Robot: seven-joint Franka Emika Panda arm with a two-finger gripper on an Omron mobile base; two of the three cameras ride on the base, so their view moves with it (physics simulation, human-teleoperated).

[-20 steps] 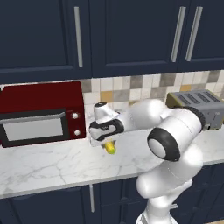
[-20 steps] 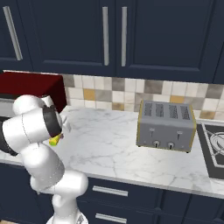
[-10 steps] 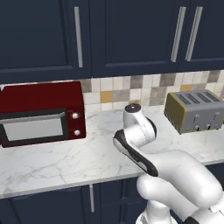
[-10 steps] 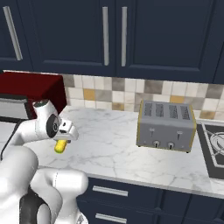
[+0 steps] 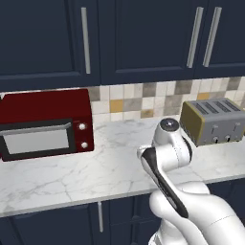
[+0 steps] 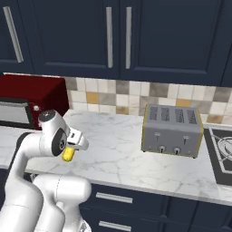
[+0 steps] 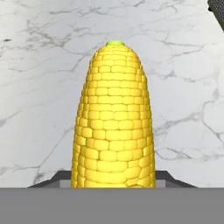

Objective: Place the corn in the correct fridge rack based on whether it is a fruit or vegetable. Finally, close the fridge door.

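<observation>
- Corn [image 7: 114, 120]: one small yellow cob with a green tip, lifted clear of the table. In the hand view it runs lengthwise away from the camera, green tip at the far end, base at the bottom of the picture. In the right base view it shows as a yellow stub [image 6: 68, 154] hanging just under the white hand.
- Pincer [image 6: 69, 152]: clamped on the corn, held above the front part of the table, between the microwave and the toaster. Fingertips themselves are mostly hidden by the cob.
- Table [image 5: 110, 165]: white marble with grey veins, running the full width below the wall cupboards; its bare surface lies beneath the corn [image 7: 39, 87].
- Microwave [image 5: 45, 122]: dark red, grey-framed door with two round knobs, standing on the table at the left, against the wall.
- Toaster [image 6: 171, 130]: grey metal, four slots, on the table at the right, well apart from the corn.
- Wall cupboards [image 6: 118, 36]: dark blue doors with upright metal handles.
- Backsplash [image 5: 143, 98]: small tiles in beige, grey and ochre.
- Hob [image 6: 219, 154]: dark, at the far right edge.
</observation>
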